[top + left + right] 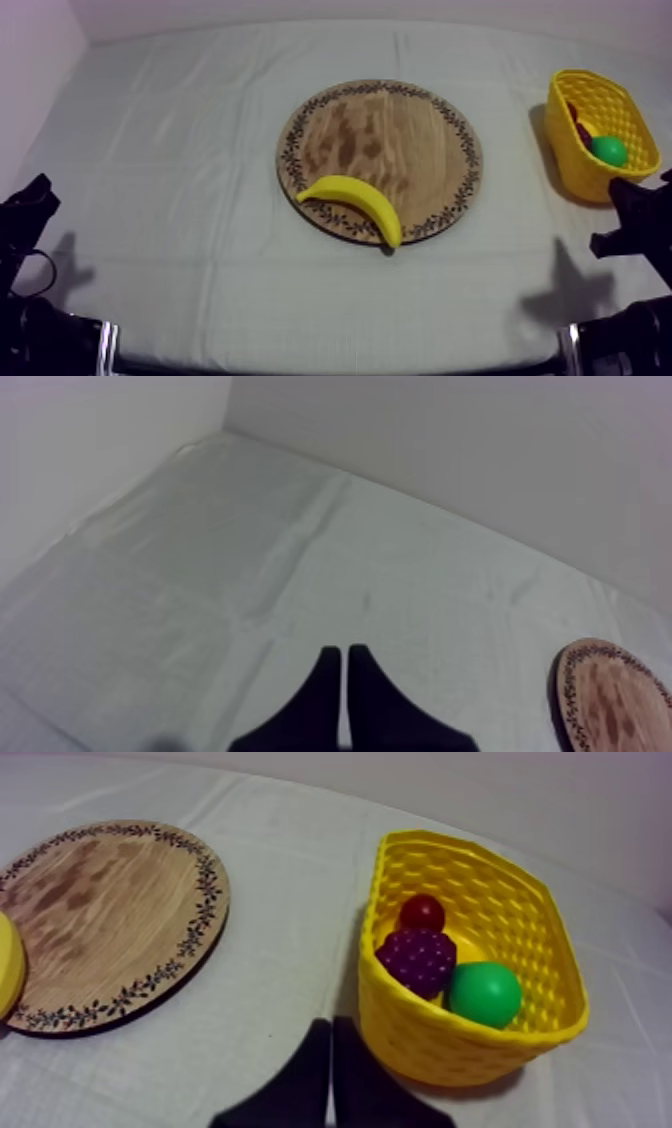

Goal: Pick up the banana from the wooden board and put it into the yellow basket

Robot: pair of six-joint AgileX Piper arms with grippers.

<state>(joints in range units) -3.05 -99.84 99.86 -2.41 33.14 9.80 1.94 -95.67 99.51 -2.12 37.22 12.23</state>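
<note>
The banana (350, 190) is seen lying on the near rim of the wooden board (380, 130), one tip past the edge. The yellow basket (572, 150) is set at the right of the bench (180, 150). The left jaws and the right jaws are pressed together on nothing.

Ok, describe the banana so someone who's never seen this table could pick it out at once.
Mid-table on the grey-white cloth lies a round wooden board with a patterned rim. The banana lies across the board's near edge, one tip overhanging the rim. It is the only long, curved fruit, and the only one outside the yellow basket at the right.
</note>
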